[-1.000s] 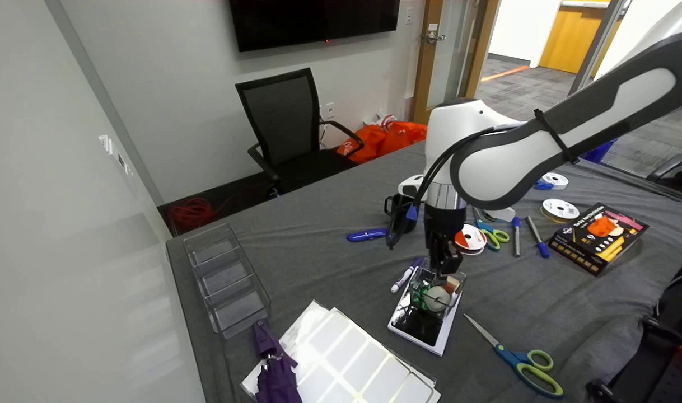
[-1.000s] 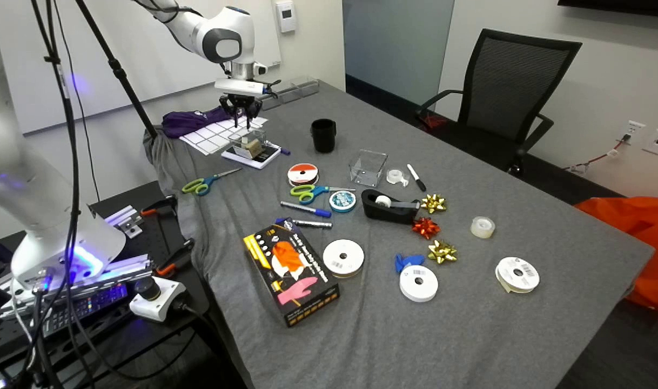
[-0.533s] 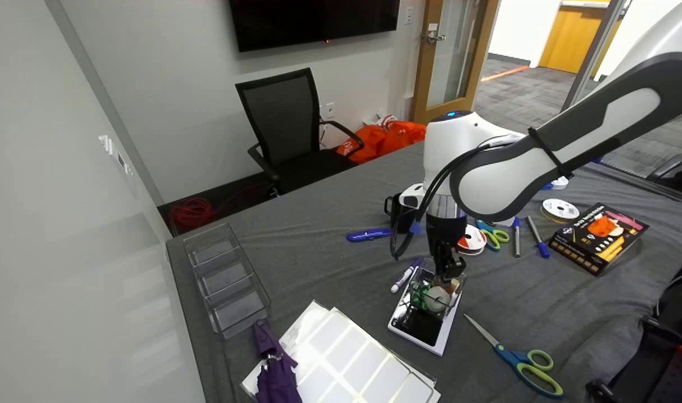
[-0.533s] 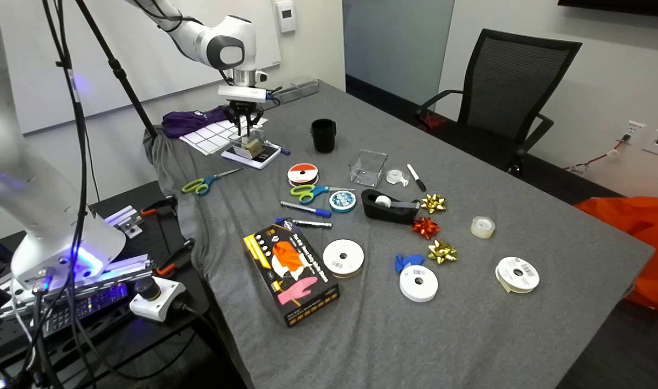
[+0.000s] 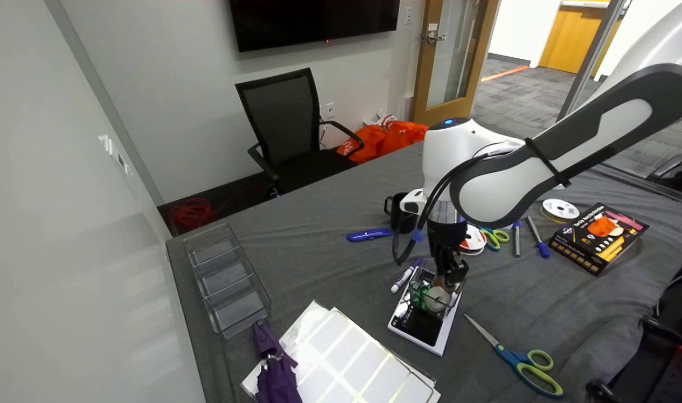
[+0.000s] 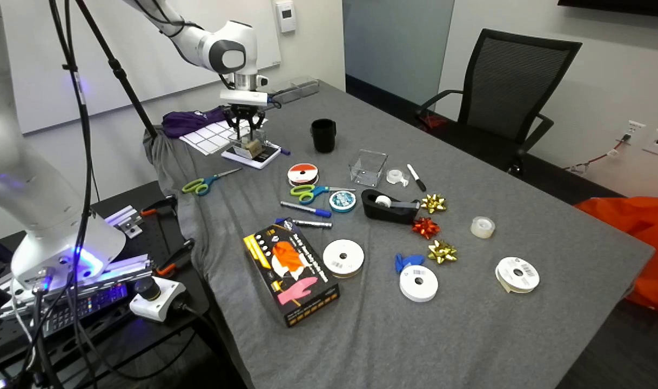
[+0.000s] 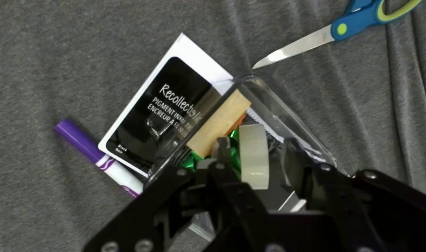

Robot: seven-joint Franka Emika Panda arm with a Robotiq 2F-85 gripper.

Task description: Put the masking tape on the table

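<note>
The masking tape, a pale whitish roll (image 7: 254,157), stands on edge inside a small clear box (image 7: 286,108). It also shows in an exterior view (image 5: 437,299). The box rests on a white and black ink pad package (image 7: 157,108) on the grey-clothed table (image 6: 458,335). My gripper (image 7: 256,145) is open, pointing down into the box. Its fingers are on either side of the tape, with gaps on both sides. In an exterior view the fingertips (image 6: 245,135) are at the box. Part of the tape is hidden behind the fingers.
The box also holds a wooden block (image 7: 220,124) and green foil. A purple marker (image 7: 94,154) and scissors (image 7: 304,45) lie beside it. A black mug (image 6: 323,135), red-white spool (image 6: 303,174), label sheets (image 5: 346,358) and clear divided tray (image 5: 226,280) are on the table.
My arm has lowered, bringing the open gripper down from above the box to its contents. The box and the other objects on the table have not moved.
</note>
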